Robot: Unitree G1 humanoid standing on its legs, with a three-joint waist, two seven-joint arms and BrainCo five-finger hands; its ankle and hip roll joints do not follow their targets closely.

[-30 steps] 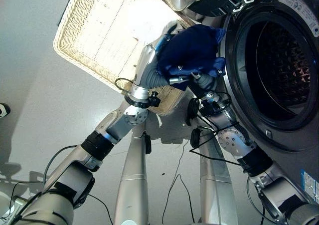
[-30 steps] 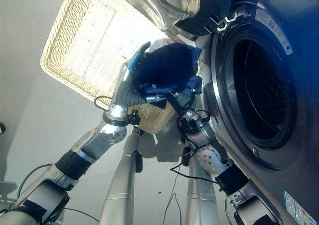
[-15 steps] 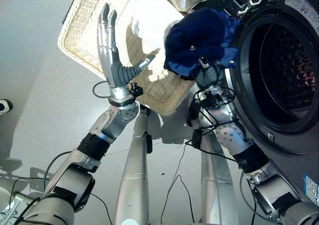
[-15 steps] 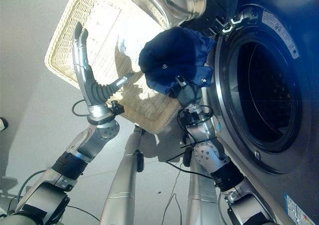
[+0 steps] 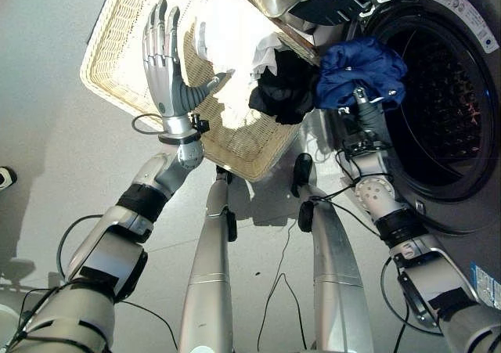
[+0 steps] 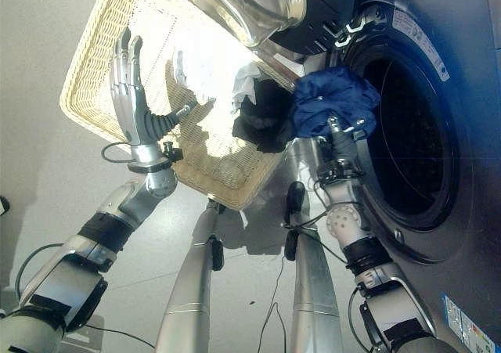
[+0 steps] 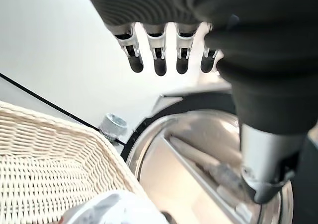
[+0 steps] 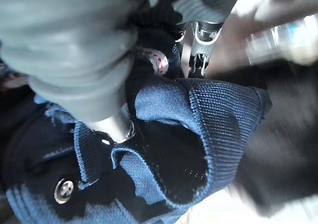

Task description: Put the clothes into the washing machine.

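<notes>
My right hand (image 5: 362, 106) was clamped on the blue garment (image 5: 358, 70) at the drum (image 5: 442, 110) mouth, not yet inside; my left hand (image 5: 166, 59) hovered, fingers spread, over the basket (image 5: 117, 71), away from the drum, where black (image 5: 283, 91) and white clothes (image 6: 205, 75) remained.

A: Is anything blocking the drum (image 5: 450, 110)?
B: The mouth is gaping open and looking bare inside; the right hand (image 5: 366, 112), gripping the blue garment (image 5: 358, 71), is sitting at its rim.
A: And the door (image 6: 250, 1)?
B: It is hanging open beside the basket (image 5: 125, 71), clear of the black clothes (image 5: 283, 93). The left hand (image 5: 163, 52) is spreading flat above the basket.
</notes>
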